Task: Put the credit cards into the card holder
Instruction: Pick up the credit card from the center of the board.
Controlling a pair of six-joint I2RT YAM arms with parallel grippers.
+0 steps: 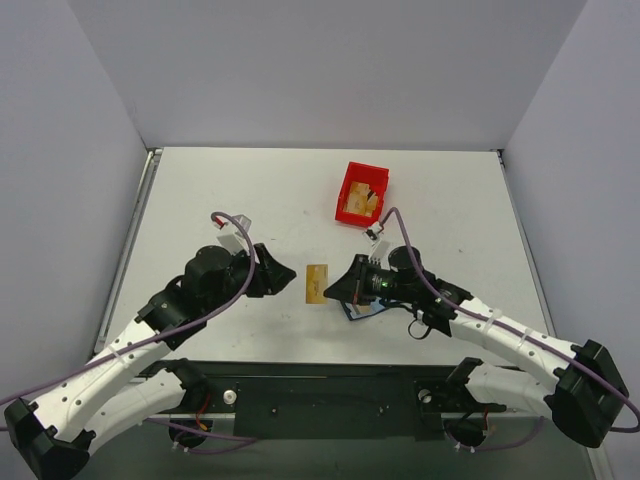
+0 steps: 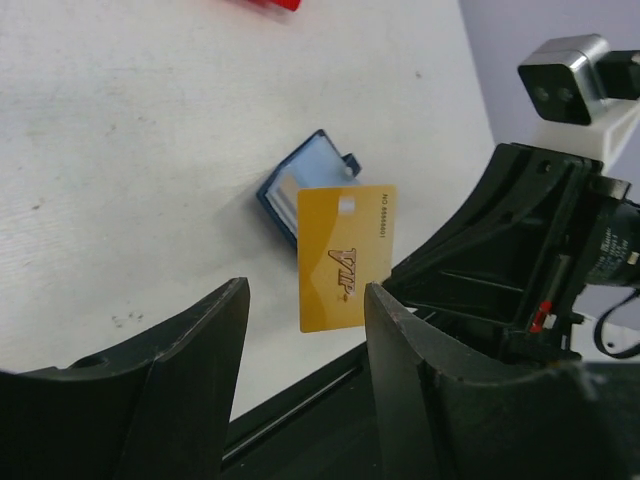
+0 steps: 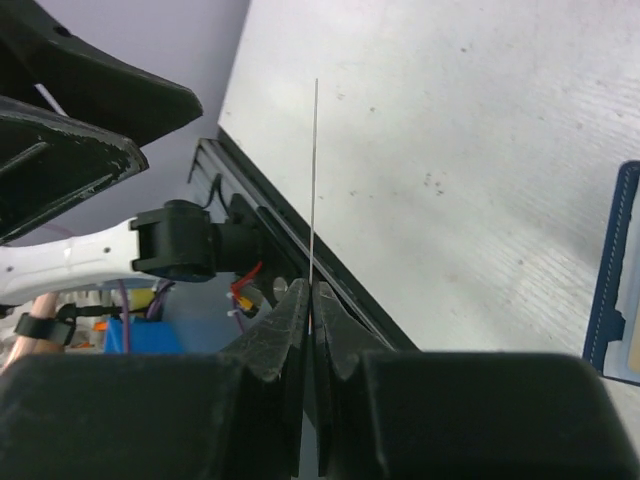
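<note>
The right gripper (image 3: 312, 300) is closed on a gold card (image 3: 314, 180). It pinches one end, so the rest stands free ahead of its fingertips and clear of the worktop (image 1: 250, 190). That grip probably leaves a free edge to feed into the wallet (image 2: 300, 180), which lies open on the worktop just below and beside this gripper. The left gripper (image 1: 285, 275) is open and empty. It sits just short of the card's free end without touching it, so the card hangs from the right gripper alone.

The right wrist view shows the card edge-on as a thin line, which confirms the pinch but hides its face. The left wrist view shows the gold face with its lettering and the wallet's lighter lining behind it. The top view shows a red bin (image 1: 368, 172) beyond the right gripper. It holds something tan, but I cannot tell whether that is the other card.
</note>
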